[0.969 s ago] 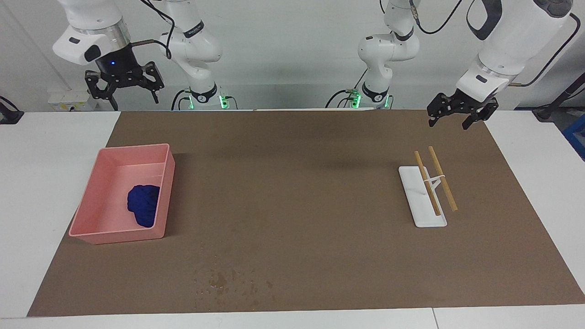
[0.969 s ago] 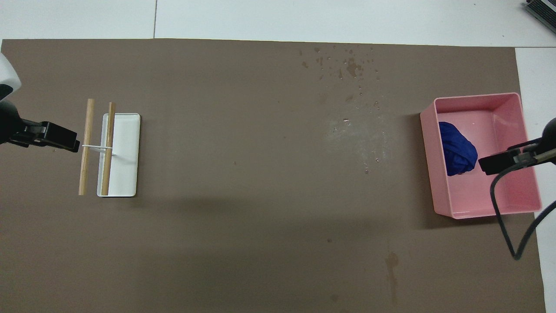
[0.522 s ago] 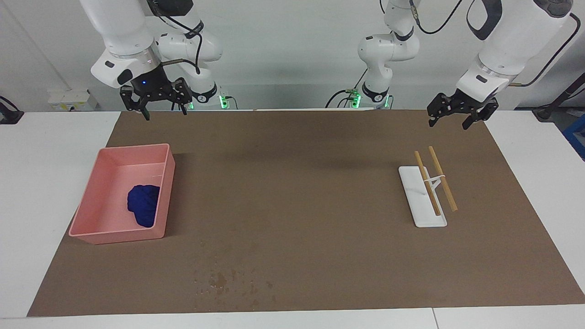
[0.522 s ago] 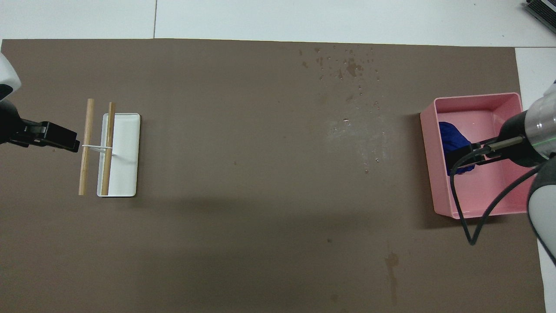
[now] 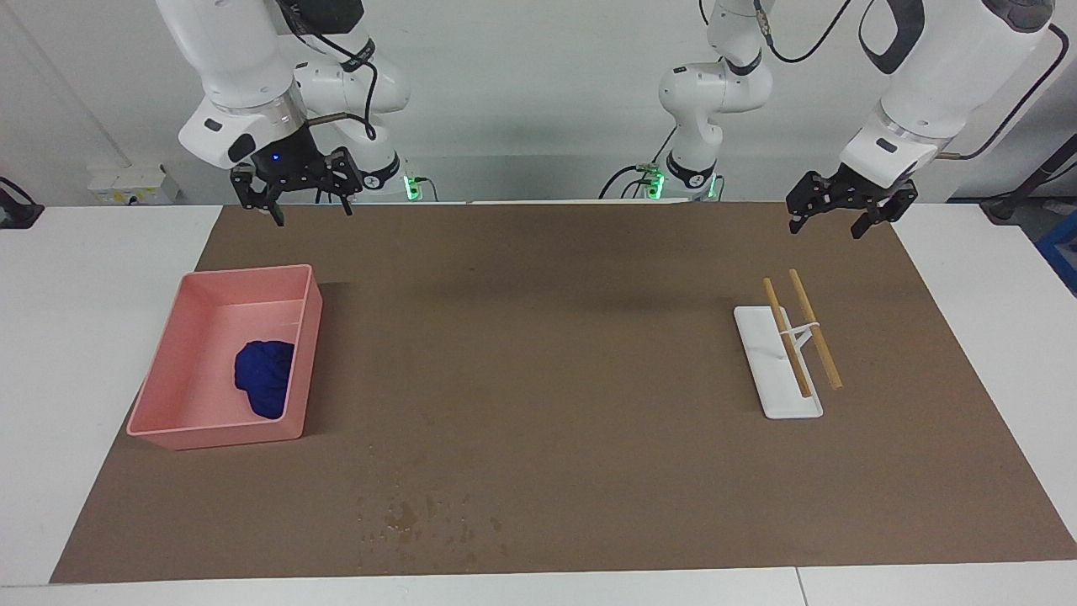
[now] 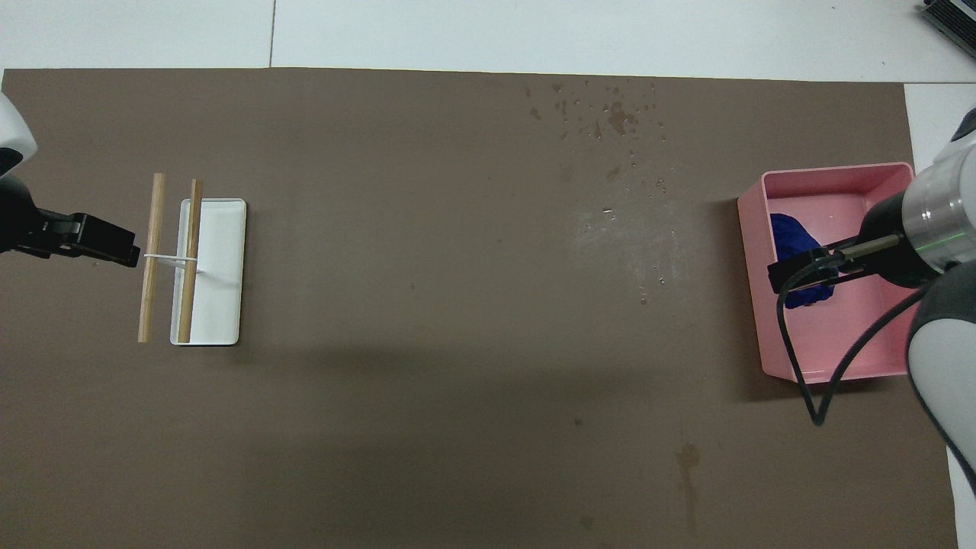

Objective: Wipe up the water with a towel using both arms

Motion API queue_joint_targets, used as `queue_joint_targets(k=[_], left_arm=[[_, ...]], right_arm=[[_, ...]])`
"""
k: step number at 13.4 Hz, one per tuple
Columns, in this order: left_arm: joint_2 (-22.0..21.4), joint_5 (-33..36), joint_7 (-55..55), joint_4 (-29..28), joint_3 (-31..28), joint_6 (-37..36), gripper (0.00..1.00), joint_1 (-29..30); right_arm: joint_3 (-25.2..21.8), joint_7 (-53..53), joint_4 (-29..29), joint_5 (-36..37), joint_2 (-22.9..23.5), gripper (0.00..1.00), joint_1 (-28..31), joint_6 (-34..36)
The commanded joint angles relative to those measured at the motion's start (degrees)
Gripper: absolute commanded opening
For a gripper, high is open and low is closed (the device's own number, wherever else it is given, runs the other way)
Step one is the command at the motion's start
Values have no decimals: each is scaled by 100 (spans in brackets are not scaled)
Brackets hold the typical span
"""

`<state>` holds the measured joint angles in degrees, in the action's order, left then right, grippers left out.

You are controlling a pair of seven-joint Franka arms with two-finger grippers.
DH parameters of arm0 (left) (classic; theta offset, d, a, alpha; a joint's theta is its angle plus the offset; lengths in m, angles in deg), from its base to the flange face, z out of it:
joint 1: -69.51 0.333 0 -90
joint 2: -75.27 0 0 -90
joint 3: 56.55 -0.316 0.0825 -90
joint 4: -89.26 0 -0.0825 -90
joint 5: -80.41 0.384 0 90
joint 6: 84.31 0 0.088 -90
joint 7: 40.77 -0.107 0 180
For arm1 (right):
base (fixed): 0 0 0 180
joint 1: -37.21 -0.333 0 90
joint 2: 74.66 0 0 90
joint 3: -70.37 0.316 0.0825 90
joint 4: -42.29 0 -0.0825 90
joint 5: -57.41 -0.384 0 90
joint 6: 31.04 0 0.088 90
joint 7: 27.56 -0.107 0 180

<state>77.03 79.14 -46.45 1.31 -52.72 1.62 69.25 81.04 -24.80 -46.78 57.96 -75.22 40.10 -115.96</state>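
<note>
Two grippers raised, jaws spread, holding nothing: right gripper [image 5: 294, 192] over bare mat beside pink tray [image 5: 181, 367] with towel [image 5: 263, 376]; left gripper [image 5: 846, 210] waits above rack [image 5: 761, 353]. Water [image 5: 404, 513] near mat [image 5: 555, 353] edge farthest from robots.

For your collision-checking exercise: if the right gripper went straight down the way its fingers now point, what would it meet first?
Probably the bare mat beside the pink tray: overhead, the right gripper only seems to hang over the tray. Depth is uncertain.

Two arms [image 5: 236, 67], two end effectors [image 5: 293, 212]. One pink tray [image 5: 172, 383], one blue towel [image 5: 263, 377]. One white rack [image 5: 770, 370], two wooden sticks [image 5: 814, 328]. One water patch [image 5: 404, 513].
</note>
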Motion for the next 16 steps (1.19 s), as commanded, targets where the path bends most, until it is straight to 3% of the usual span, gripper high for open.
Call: queue_joint_targets(k=[1, 10, 16], left_arm=[[-132, -4, -65, -144, 13, 46, 100, 44], [-132, -4, -56, -144, 13, 46, 100, 44], [-132, -4, -56, -144, 13, 46, 100, 44]], right_arm=[[-56, -292, 48, -152, 47, 100, -34, -94], [-65, -337, -40, -143, 47, 100, -25, -402], [-74, -328, 416, -73, 372, 100, 54, 64]])
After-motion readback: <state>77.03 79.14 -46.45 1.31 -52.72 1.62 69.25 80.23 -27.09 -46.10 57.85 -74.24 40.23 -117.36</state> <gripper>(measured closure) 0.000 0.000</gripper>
